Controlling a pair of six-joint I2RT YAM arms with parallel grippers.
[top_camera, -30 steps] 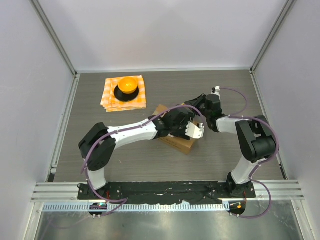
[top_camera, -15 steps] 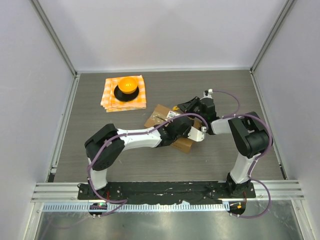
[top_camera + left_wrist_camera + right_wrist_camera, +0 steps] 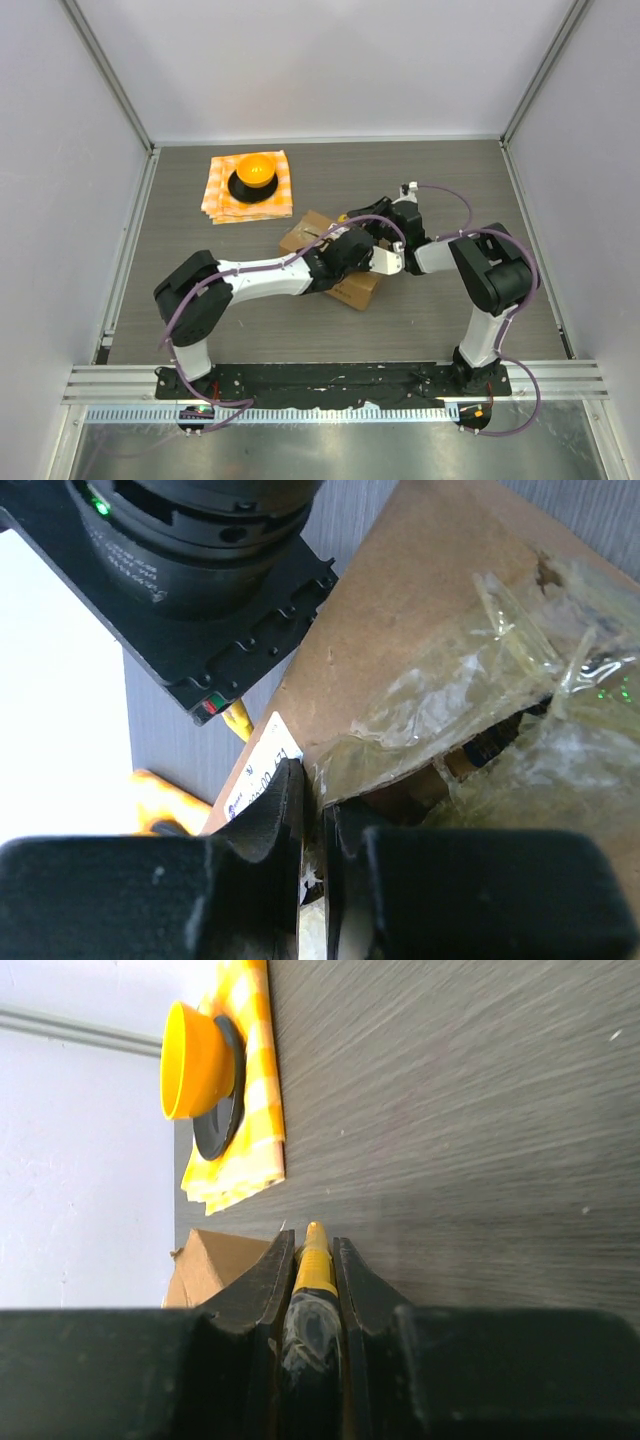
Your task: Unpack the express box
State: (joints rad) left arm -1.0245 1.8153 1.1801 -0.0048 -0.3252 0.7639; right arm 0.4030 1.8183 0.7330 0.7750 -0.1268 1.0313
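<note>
The express box (image 3: 302, 236), brown cardboard with a white label (image 3: 256, 780), lies mid-table, largely covered by both wrists. Torn clear tape (image 3: 470, 680) hangs over its opened seam. My left gripper (image 3: 378, 262) sits on the box's right part. In the left wrist view the left gripper (image 3: 312, 800) is shut on the edge of a taped flap (image 3: 420, 610). My right gripper (image 3: 362, 220), at the box's far side, is shut on a yellow-and-black tool (image 3: 314, 1270). In the right wrist view the right gripper (image 3: 313, 1242) points across the table, a box corner (image 3: 212, 1260) to its left.
An orange bowl (image 3: 255, 170) on a black saucer sits on a yellow checked cloth (image 3: 222, 200) at the back left. White walls and metal rails close in the table (image 3: 450, 170) on three sides.
My left gripper has gone from open to shut on the flap edge. Both wrists and the box have shifted left, and more of the box's left end shows.
</note>
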